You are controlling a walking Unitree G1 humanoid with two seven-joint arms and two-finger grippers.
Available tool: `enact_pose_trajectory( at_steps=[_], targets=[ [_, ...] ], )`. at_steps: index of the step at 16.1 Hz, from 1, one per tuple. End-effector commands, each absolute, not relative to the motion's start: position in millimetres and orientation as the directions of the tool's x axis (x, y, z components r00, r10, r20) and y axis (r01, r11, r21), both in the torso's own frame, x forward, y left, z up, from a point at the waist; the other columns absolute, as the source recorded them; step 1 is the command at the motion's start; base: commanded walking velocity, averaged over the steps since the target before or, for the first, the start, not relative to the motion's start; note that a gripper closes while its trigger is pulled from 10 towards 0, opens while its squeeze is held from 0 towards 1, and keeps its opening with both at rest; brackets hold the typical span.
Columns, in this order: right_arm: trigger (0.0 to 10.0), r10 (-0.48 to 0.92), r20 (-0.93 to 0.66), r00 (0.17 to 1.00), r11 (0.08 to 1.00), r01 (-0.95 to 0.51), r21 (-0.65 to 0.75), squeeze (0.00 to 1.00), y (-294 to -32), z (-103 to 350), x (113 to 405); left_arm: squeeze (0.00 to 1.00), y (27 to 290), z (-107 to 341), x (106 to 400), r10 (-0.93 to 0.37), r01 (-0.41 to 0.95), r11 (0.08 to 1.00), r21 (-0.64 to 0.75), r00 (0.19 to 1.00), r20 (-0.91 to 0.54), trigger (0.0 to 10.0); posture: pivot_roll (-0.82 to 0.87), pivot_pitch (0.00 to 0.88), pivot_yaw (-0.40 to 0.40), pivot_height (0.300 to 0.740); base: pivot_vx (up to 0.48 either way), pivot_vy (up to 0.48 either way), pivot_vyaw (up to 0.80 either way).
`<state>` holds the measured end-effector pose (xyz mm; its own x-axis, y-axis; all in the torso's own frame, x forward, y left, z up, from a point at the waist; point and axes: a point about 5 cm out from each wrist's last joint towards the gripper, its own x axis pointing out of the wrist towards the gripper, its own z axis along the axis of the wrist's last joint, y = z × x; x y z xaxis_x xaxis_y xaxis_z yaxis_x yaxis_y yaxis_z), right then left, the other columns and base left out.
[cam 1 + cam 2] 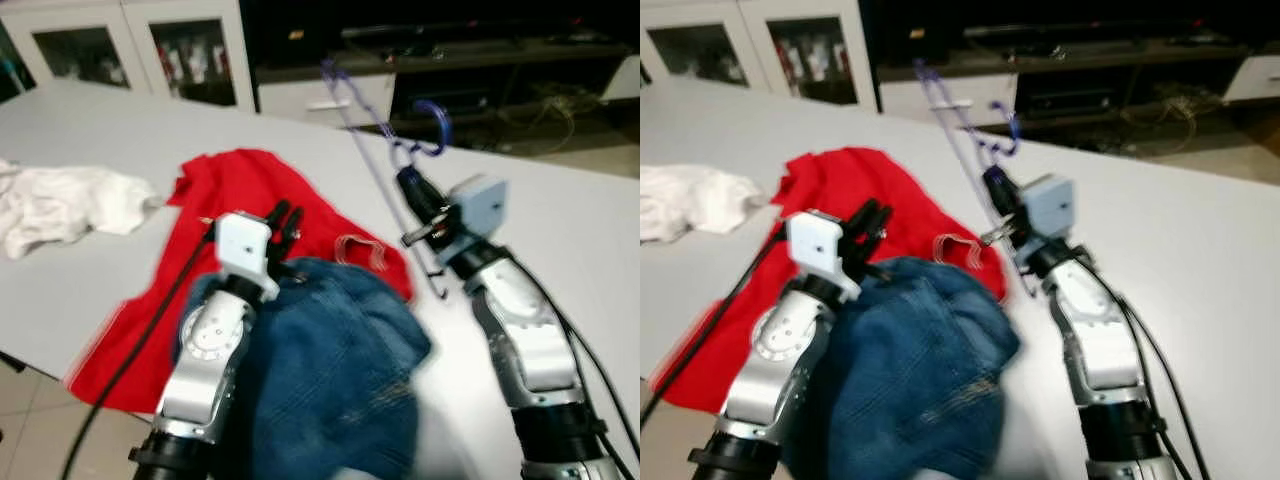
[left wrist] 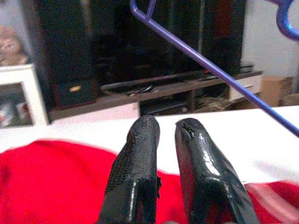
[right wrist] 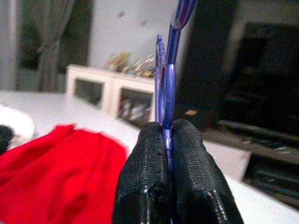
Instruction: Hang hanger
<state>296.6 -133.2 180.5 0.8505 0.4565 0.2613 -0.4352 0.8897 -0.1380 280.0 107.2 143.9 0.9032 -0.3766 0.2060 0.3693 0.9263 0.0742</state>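
A purple wire hanger (image 1: 365,150) is held up over the white table (image 1: 560,220), its hook (image 1: 432,125) pointing toward the far edge. My right gripper (image 1: 412,190) is shut on the hanger's thin bar, which shows pinched between the black fingers (image 3: 149,177) in the right wrist view. My left gripper (image 1: 285,222) hovers over a red garment (image 1: 240,195) spread on the table; its fingers stand almost together with nothing between them (image 2: 166,128). The hanger's bar (image 2: 210,67) crosses above and beyond the left fingertips.
A blue denim garment (image 1: 330,370) lies bunched over the red one at the table's near edge, between my arms. A white cloth (image 1: 60,205) lies at the left. Beyond the table stand a white glass-door cabinet (image 1: 130,45) and a dark TV stand (image 1: 470,70).
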Motion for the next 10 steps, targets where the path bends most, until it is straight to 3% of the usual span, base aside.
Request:
enact_pose_trajectory(
  at_steps=[1,10],
  targets=[
    [10.0,0.47,0.274,0.839,0.883,-0.45,-0.137,0.0,-126.5,184.2,296.5,0.0,115.3,144.3,280.4,-0.361,0.352,0.932,0.081,0.91,0.203,10.0,-0.07,0.0,0.049,0.74,0.0,0.0,0.0],
    [10.0,0.463,0.279,0.842,0.886,-0.443,-0.134,0.0,-125.9,184.5,299.0,0.0,108.5,145.6,281.7,-0.482,0.454,0.871,0.186,0.862,0.157,10.0,-0.07,0.0,0.057,0.74,0.0,0.0,0.0]
  ],
)
